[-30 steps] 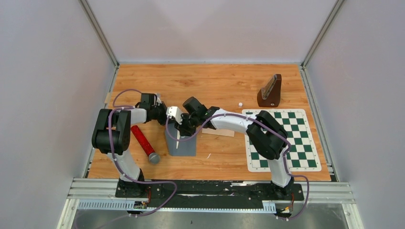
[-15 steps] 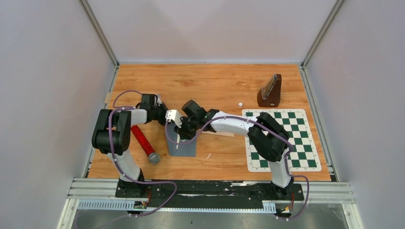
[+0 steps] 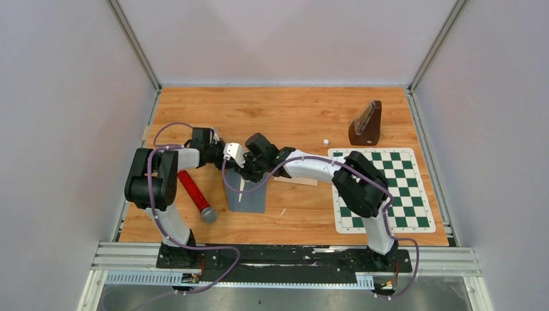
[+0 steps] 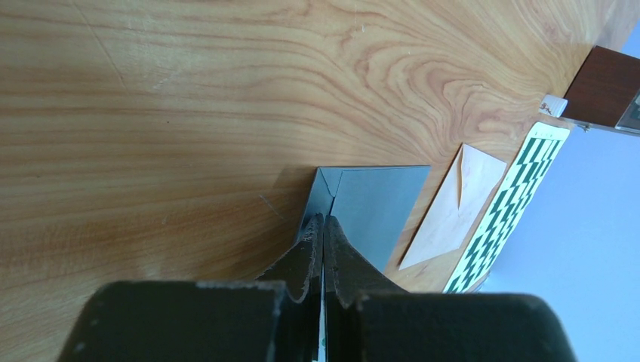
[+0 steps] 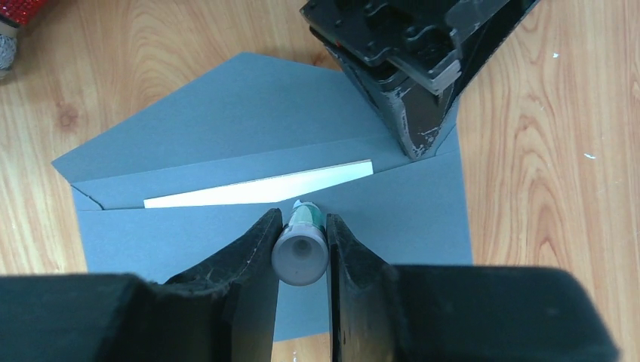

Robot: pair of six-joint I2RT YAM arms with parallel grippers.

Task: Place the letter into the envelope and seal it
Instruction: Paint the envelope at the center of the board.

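Note:
The grey envelope (image 3: 251, 198) lies flat on the wooden table with its flap (image 5: 226, 113) open. A white strip of the letter (image 5: 256, 188) shows in its mouth. My right gripper (image 5: 302, 219) is shut on a glue stick (image 5: 300, 253), held upright with its tip touching the envelope just below the letter's edge. My left gripper (image 4: 323, 220) is shut, and its fingertips (image 5: 419, 143) press on the fold line at the envelope's end. In the top view both grippers (image 3: 241, 165) meet over the envelope's far edge.
A red microphone (image 3: 196, 194) lies left of the envelope. A beige paper (image 3: 298, 179) sits just to its right, then a green chessboard mat (image 3: 382, 188). A brown metronome (image 3: 366, 123) and a small white ball (image 3: 326, 140) are at the back right.
My right gripper has moved a little to the back left over the envelope, carrying the glue stick. The left gripper has stayed still.

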